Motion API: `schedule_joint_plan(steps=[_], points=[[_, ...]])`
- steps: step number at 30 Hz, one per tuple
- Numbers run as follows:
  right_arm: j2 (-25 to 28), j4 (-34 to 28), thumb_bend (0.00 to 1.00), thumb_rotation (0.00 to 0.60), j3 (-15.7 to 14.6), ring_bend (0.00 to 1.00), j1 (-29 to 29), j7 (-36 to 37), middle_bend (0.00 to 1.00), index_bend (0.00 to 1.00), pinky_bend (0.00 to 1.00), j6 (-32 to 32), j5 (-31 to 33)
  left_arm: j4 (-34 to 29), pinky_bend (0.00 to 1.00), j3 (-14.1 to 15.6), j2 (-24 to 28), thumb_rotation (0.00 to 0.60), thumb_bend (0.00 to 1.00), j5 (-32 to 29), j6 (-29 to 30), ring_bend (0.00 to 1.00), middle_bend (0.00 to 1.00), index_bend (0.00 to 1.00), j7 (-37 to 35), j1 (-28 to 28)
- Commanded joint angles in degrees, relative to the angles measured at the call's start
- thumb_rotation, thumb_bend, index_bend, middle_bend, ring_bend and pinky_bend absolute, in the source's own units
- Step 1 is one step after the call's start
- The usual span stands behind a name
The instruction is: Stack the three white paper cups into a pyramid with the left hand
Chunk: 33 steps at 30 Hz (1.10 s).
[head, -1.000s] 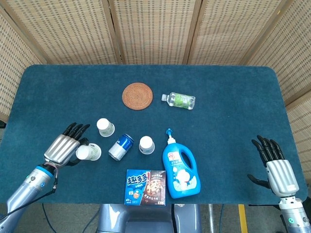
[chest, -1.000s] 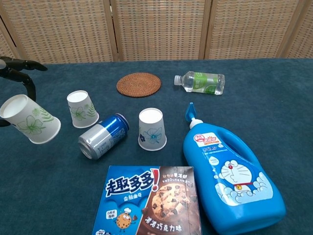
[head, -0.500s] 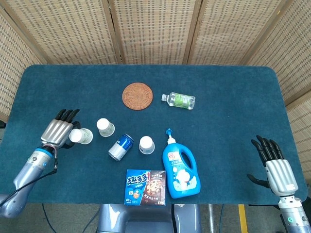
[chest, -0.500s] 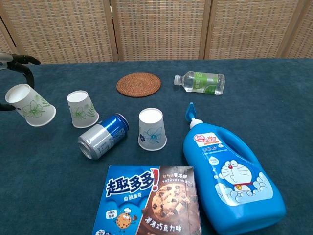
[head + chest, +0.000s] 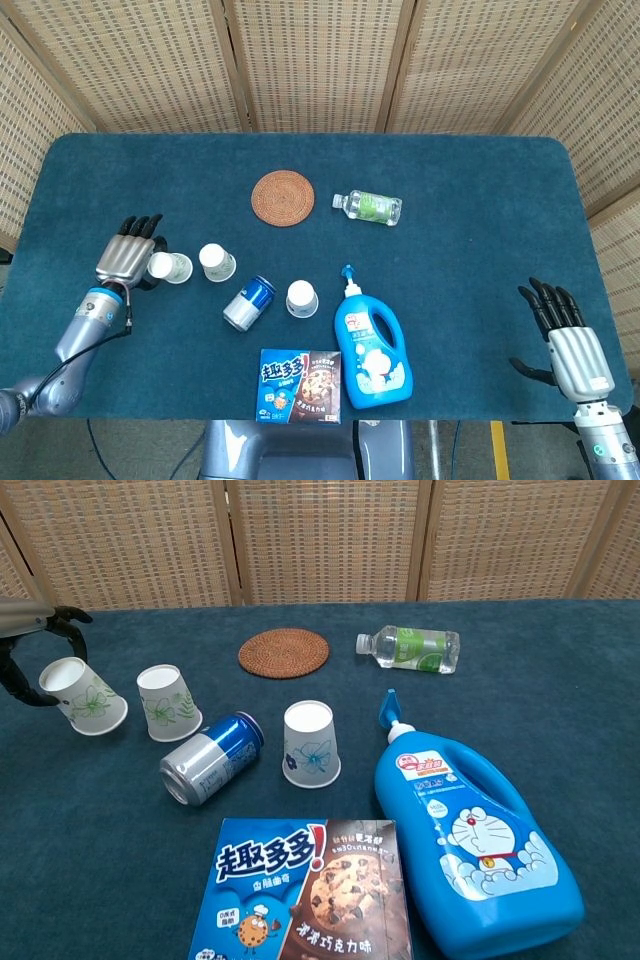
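Note:
Three white paper cups with green and blue flower prints are on the blue table. My left hand [image 5: 128, 258] grips one cup [image 5: 168, 267] at the left side; in the chest view this cup [image 5: 82, 696] is tilted, its wide rim low and touching or almost touching the cloth, with my left hand's fingers [image 5: 25, 650] curled around it. The second cup [image 5: 216, 262] stands upside down just right of it [image 5: 167, 703]. A third cup [image 5: 302, 298] stands upside down further right [image 5: 310, 743]. My right hand [image 5: 565, 335] hovers over the table's right front, fingers apart, holding nothing.
A blue can [image 5: 249, 302] lies on its side between the second and third cups. A cookie box [image 5: 301, 385] and a blue detergent bottle [image 5: 372, 345] lie at the front. A woven coaster [image 5: 283, 198] and a small water bottle [image 5: 368, 207] lie further back.
My left hand has carried its cup away from the front edge toward the back, lowering it close beside the second cup. The right hand has stayed still.

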Motion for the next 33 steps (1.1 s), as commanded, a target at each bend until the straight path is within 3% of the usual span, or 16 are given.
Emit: schedule_joint_plan(steps=[1, 15, 19, 26, 33], points=[[-0.04, 0.19, 0.11, 0.600, 0.11, 0.00, 0.15, 0.18, 0.00, 0.03, 0.00, -0.39, 0.36, 1.62, 0.00, -0.43, -1.40, 0.600, 0.29, -1.77, -0.78, 0.00, 0.00, 0.39, 0.18, -1.13], [-0.22, 0.50, 0.11, 0.600, 0.22, 0.00, 0.39, 0.28, 0.00, 0.03, 0.00, -0.97, 0.86, 3.43, 0.00, -0.79, -3.53, 0.600, 0.29, -4.67, -1.76, 0.00, 0.00, 0.37, -0.83, -3.38], [-0.22, 0.47, 0.11, 0.600, 0.24, 0.00, 0.33, 0.36, 0.00, 0.03, 0.00, -0.79, 0.84, 3.39, 0.00, -0.32, -3.53, 0.600, 0.28, -5.67, -2.22, 0.00, 0.00, 0.33, -0.60, -3.73], [-0.19, 0.42, 0.11, 0.600, 0.13, 0.00, 0.31, 0.47, 0.00, 0.03, 0.00, -0.66, 0.58, 3.91, 0.00, 0.62, -3.64, 0.600, 0.26, -6.53, -1.05, 0.00, 0.00, 0.17, 0.36, -3.85], [-0.19, 0.42, 0.11, 0.600, 0.16, 0.00, 0.32, 0.50, 0.00, 0.03, 0.00, -0.76, 0.75, 1.73, 0.00, 0.00, -1.96, 0.600, 0.26, -6.09, 0.19, 0.00, 0.00, 0.15, -1.87, -3.12]])
